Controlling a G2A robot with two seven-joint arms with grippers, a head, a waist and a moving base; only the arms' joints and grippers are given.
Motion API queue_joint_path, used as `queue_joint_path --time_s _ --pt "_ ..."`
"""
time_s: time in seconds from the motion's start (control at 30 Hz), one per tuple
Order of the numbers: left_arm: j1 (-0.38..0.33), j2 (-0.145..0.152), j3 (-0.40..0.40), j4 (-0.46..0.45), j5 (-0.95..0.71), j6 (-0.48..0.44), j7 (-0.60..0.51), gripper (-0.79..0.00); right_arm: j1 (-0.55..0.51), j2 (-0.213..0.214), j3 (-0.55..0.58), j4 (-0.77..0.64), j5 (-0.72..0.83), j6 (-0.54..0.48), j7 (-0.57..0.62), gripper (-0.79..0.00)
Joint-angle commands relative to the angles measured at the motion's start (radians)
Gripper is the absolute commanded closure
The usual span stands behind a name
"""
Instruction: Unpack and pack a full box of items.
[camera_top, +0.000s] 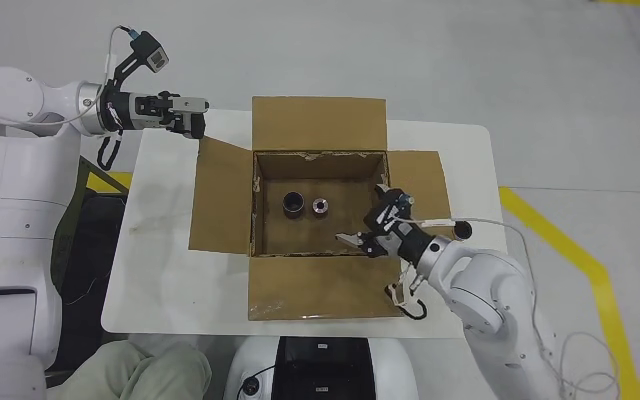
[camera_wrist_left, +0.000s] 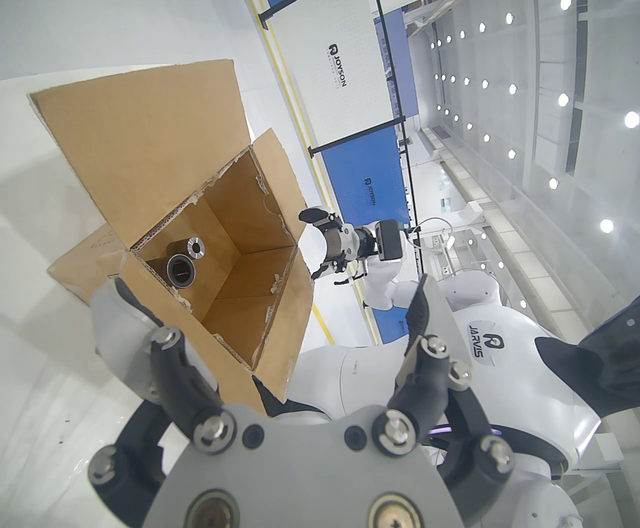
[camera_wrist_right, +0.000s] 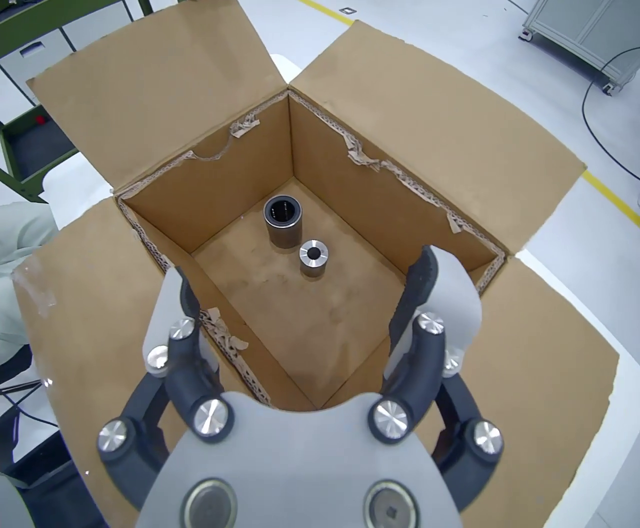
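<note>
Right pincer (camera_top: 362, 214), fingers spread apart, hangs over the open brown cardboard box's (camera_top: 320, 125) right near corner. The dark metal cylinder (camera_top: 292, 204) and the smaller silver cylinder (camera_top: 319, 207) stand leftward, well apart from it.

Open box (camera_top: 320, 122); large cylinder (camera_top: 293, 204), small cylinder (camera_top: 319, 207) upright inside

An open cardboard box (camera_top: 320, 122) is set at the middle of the white table (camera_top: 160, 260), its four flaps folded open. Two cylinders are seen upright on its floor: a larger dark one (camera_top: 292, 204) and, just right of it, a smaller silver one (camera_top: 319, 207). The right gripper (camera_top: 362, 215) is held spread over the box's near right corner. The left gripper (camera_top: 198, 118) is held above the table's far left corner.
</note>
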Motion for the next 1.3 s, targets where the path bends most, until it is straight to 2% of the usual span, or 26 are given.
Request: queue_joint_path --time_s 0.0,0.53,0.67,1.07,1.13,1.27 --pt "0.000 0.000 0.000 0.000 0.000 0.000 0.000 -0.785 0.000 0.000 0.000 0.000 -0.001 0.001 0.000 -0.785" --pt "0.000 0.000 0.000 0.000 0.000 0.000 0.000 -0.785 -0.001 0.000 0.003 0.004 0.003 0.005 -0.003 -0.785" --pt "0.000 0.000 0.000 0.000 0.000 0.000 0.000 -0.785 -0.012 0.006 0.072 0.017 0.009 0.056 0.000 -0.785" --pt "0.000 0.000 0.000 0.000 0.000 0.000 0.000 -0.785 -0.109 0.036 0.332 -0.037 0.075 0.073 0.090 -0.785" --pt "0.000 0.000 0.000 0.000 0.000 0.000 0.000 -0.785 -0.129 0.041 0.384 -0.032 0.095 0.070 0.094 -0.785" --pt "0.000 0.000 0.000 0.000 0.000 0.000 0.000 -0.785 -0.182 0.052 0.479 -0.029 0.090 -0.010 0.060 -0.785"
